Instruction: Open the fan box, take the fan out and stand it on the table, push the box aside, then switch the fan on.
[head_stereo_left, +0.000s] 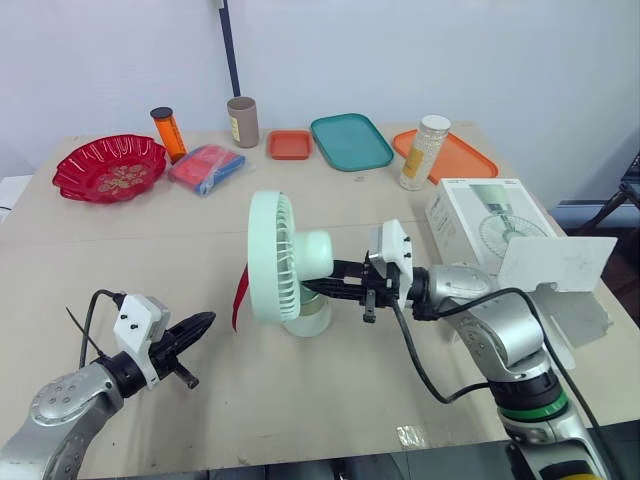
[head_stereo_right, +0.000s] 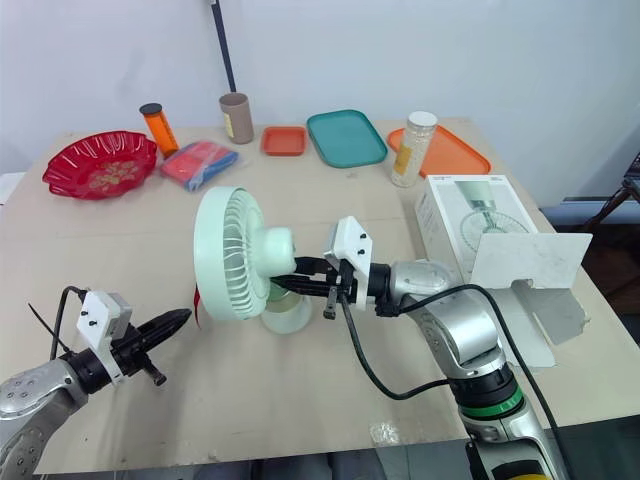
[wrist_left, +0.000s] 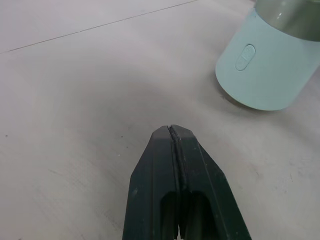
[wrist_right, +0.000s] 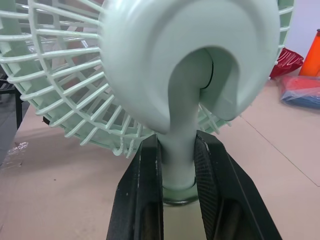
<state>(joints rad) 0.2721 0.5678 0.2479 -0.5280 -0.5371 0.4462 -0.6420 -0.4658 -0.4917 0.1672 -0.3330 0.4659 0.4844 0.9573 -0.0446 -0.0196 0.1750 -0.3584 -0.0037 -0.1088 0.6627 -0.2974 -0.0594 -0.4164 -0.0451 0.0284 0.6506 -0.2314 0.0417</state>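
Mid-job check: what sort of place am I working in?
Likely a lab or test room: a plain table against a bare white wall, set with unrelated props like a teal tray, red bowl and orange bottle.

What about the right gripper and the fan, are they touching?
Touching. Right wrist view shows the right gripper clamped on the fan neck, fingers against both sides.

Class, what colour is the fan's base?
The base is pale mint green, clearest in left wrist view.
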